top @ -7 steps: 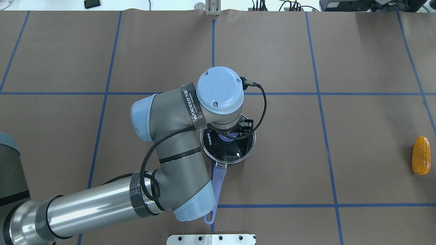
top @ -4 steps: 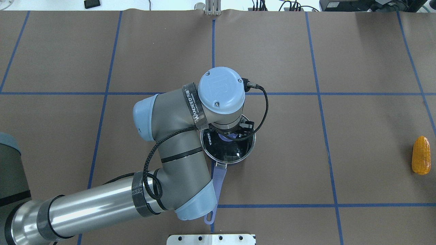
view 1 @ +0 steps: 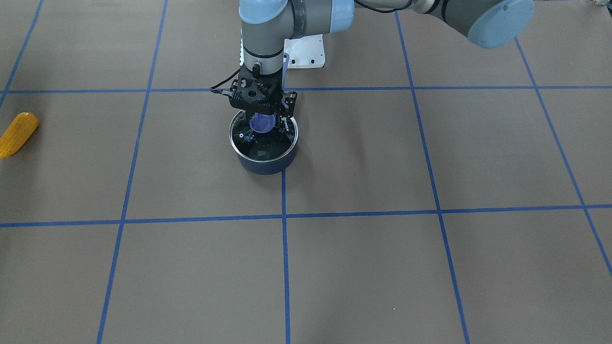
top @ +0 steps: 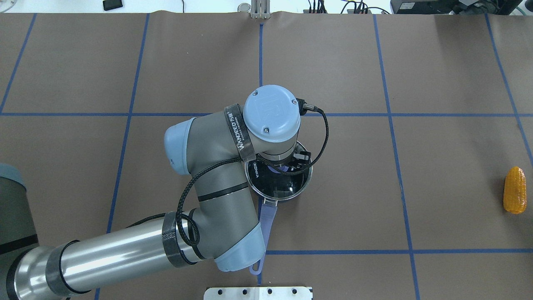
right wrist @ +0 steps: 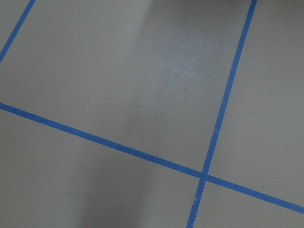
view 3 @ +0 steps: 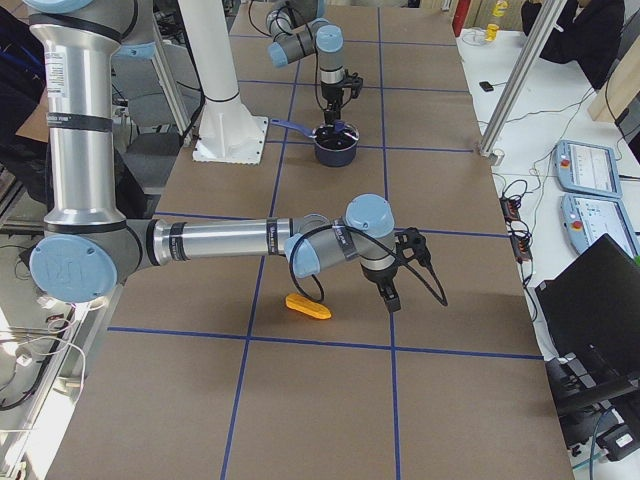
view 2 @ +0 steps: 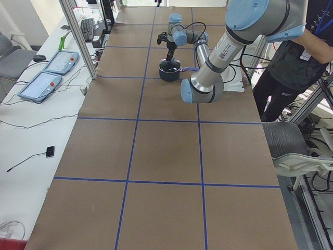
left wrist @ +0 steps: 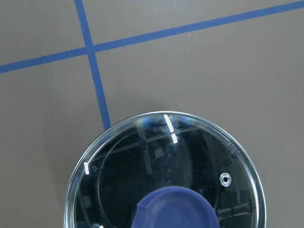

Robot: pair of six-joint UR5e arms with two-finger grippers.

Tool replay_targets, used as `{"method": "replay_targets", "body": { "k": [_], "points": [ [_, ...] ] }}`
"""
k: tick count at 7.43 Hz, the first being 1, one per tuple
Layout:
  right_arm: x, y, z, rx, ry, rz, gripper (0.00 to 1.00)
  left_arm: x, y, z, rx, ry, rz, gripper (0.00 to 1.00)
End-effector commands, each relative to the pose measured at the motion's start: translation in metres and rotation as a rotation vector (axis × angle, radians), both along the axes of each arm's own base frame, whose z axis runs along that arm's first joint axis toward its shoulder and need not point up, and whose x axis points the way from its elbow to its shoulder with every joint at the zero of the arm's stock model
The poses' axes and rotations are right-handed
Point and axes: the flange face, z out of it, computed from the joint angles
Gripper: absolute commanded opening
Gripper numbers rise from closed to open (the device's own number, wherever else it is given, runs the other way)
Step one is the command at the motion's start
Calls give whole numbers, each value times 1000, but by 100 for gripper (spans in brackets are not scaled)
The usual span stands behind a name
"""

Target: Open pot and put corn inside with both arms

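- Left gripper [view 1: 263,120] is hanging directly over the pot's [view 1: 266,166] lid knob [view 1: 261,124]; I cannot tell whether it is gripping.
- Corn [top: 514,190] is lying well apart from the pot.
- Right gripper [view 3: 390,297] is hovering well apart from the pot; I cannot tell how its fingers stand.

Lidded blue pot [view 1: 265,165] stands upright; corn [top: 514,190] lies well apart.

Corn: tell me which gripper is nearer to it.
Right. The right gripper hangs close by the corn; the left gripper is far off, over the pot lid.

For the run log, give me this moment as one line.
left pincer astride knob | lid on pot | corn on table, untouched | right pincer near corn, state unclear
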Motion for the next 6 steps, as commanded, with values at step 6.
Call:
{"method": "replay_targets", "body": {
  "k": [6],
  "points": [
    [0, 0, 1, -2, 0, -1, 100, 3, -1, 1, 12, -1, 11, 80]
  ]
}}
